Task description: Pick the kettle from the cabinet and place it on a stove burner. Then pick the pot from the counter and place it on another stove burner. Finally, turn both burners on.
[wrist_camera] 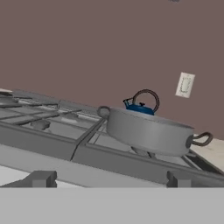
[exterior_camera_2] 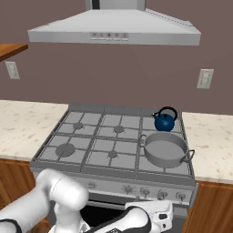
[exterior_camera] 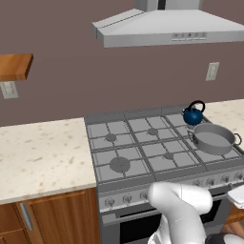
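The kettle [exterior_camera: 193, 115] [exterior_camera_2: 164, 121] [wrist_camera: 140, 108] stands upright on the far right burner of the stove [exterior_camera: 143, 143] [exterior_camera_2: 91, 136], its black handle arching above the blue body. Just in front of it, on the near right burner, sits the pot [exterior_camera: 213, 138] [exterior_camera_2: 164, 149] [wrist_camera: 148, 130], level on the grate, its loop handles pointing left and right. In the hand view the pot hides most of the kettle, and whether the two touch cannot be told.

The claw [exterior_camera_2: 164, 221] hangs low in front of the stove, below the row of knobs [exterior_camera_2: 144, 191] on its right part; its jaws are apart.

The range hood [exterior_camera: 167, 28] [exterior_camera_2: 113, 27] hangs above the stove. The beige bench [exterior_camera: 43, 157] [exterior_camera_2: 22, 123] runs on both sides of it, with a wall outlet [exterior_camera: 212, 71] [exterior_camera_2: 205, 78] [wrist_camera: 185, 85] over the right stretch. The brown cabinet [exterior_camera: 14, 66] [exterior_camera_2: 11, 49] juts out at far left.
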Controlling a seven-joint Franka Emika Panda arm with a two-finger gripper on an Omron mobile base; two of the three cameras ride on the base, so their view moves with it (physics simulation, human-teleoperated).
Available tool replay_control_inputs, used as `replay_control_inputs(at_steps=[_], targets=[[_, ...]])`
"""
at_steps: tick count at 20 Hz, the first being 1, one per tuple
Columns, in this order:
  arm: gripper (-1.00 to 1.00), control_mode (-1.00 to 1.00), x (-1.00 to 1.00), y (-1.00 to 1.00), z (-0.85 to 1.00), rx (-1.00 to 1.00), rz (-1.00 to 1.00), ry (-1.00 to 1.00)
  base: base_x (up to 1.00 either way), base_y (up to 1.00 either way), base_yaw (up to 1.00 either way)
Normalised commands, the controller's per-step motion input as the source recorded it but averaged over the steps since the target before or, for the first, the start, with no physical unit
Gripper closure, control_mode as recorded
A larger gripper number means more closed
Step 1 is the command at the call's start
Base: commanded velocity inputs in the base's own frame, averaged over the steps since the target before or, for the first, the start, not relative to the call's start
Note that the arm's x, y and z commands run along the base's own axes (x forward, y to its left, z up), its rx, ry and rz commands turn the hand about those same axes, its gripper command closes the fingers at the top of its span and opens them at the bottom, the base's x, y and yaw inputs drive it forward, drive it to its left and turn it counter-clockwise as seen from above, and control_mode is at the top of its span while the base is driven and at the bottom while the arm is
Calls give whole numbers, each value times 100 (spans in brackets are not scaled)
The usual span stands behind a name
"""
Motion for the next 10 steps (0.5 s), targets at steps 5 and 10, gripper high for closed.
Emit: replay_control_inputs(at_steps=[5, 10], targets=[[-100, -100, 13, -12, -17, 0, 0, 0, 0, 0, 0], [-100, -100, 19, 0, -19, 0, 0, 0, 0, 0, 0]])
